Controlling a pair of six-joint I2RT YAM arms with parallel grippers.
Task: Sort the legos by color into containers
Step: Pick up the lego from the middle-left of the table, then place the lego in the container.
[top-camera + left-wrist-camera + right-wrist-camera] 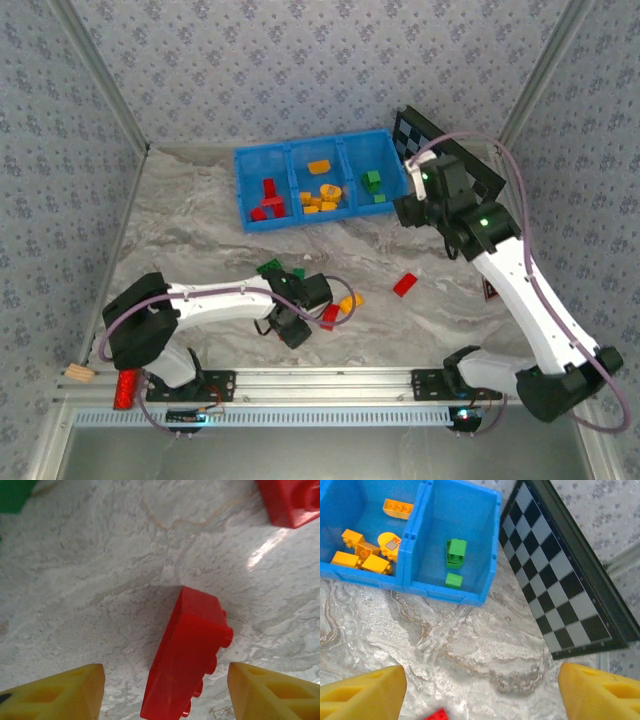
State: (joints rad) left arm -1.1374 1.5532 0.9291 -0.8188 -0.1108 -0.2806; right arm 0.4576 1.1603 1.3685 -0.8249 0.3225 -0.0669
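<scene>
The blue tray holds red legos in its left compartment, orange ones in the middle and green ones on the right. My left gripper is open low over the table. A red lego lies on its side between the yellow fingers, with gaps on both sides. My right gripper hangs open and empty near the tray's right front corner. Two green legos sit in that compartment.
Loose on the table are an orange lego, two other red legos and green legos. A black-and-white checkered board leans at the tray's right. Patterned walls close in the table.
</scene>
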